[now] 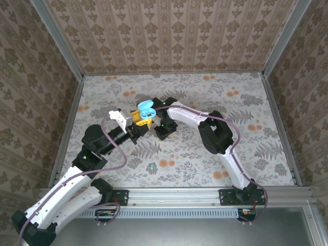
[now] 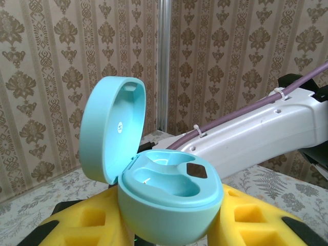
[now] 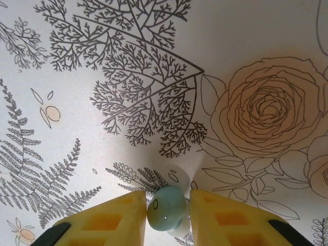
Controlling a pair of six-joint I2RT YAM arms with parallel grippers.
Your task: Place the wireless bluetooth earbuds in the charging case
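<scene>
Near edge: both arm bases sit on the aluminium rail (image 1: 179, 196). Just beyond it, a loose small teal bud (image 1: 152, 166) lies alone on the floral-printed tablecloth (image 1: 205, 102), well apart from both grippers.

Left arm: rises from the near-left corner, elbow bent, forearm running toward mid-table. The left gripper (image 1: 143, 119) is level, and its yellow foam-padded fingers (image 2: 92, 220) are clamped on either side of the rounded teal plastic charging case (image 2: 171, 205). The case is held clear of the cloth with its lid hinged upright. The two moulded wells in the base are exposed, with a dark rounded-rectangular patch beside them.

Right arm: climbs from the near-right base to a high elbow, then the white forearm link (image 2: 266, 133), with the purple cable (image 2: 246, 110) strapped along it, runs left behind the case. The right gripper (image 1: 165, 130) points straight down at the cloth, just beside the left gripper. On the right wrist camera its yellow fingers (image 3: 113, 220) stand narrow, pinching the pebble-shaped teal plastic earbud (image 3: 166, 209) between their tips, close above the cloth. Whether the earbud touches the cloth cannot be told.

Far side: damask-patterned walls (image 1: 174, 36).
</scene>
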